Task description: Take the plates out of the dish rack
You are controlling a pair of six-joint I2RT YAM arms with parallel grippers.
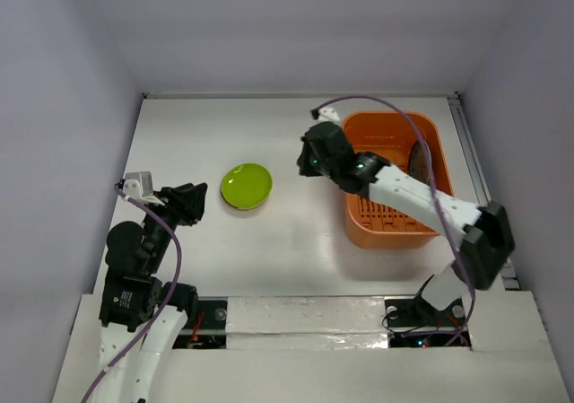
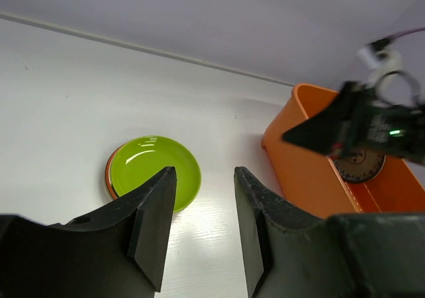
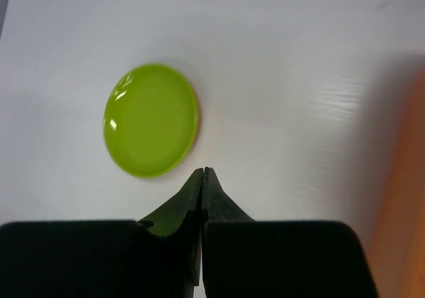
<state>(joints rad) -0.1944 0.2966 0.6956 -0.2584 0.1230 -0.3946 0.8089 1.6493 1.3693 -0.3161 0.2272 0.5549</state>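
Note:
A yellow-green plate point(image 1: 247, 186) lies on the table on top of an orange-red plate, whose rim point(image 2: 107, 176) shows at its left edge. The orange dish rack point(image 1: 395, 226) stands at the right. A dark patterned plate point(image 2: 359, 165) stands on edge inside it. My right gripper point(image 1: 305, 162) is shut and empty, above the table just left of the rack and right of the green plate point(image 3: 151, 119). My left gripper point(image 1: 197, 202) is open and empty, left of the plate stack point(image 2: 154, 168).
White walls enclose the table on the far, left and right sides. The rack's wall point(image 3: 406, 178) is close on the right of my right gripper point(image 3: 204, 172). The right arm's purple cable point(image 1: 421, 152) arcs over the rack.

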